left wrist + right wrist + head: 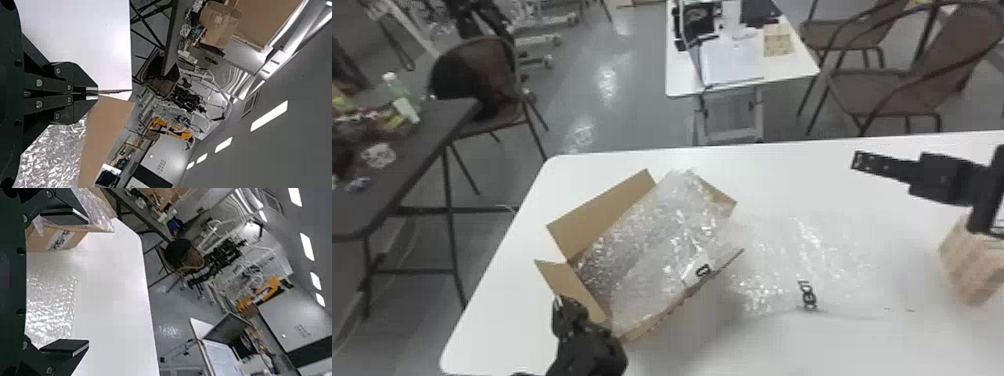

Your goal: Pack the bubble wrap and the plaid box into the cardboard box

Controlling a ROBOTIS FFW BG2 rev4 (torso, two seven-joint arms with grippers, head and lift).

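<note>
Bubble wrap fills the open cardboard box and bulges over its rim. More clear wrap lies flat on the table beside it. My left gripper is at the box's near-left flap; in the left wrist view the left gripper is shut on thin cardboard. My right gripper is above the table's right side, back from the plaid box, which the arm partly covers. In the right wrist view the right gripper has its fingers wide apart, with flat wrap and the cardboard box beyond.
The white table ends at its left edge close to the cardboard box. A dark side table with clutter stands to the left, with a chair behind it. Another white table and more chairs stand beyond the far edge.
</note>
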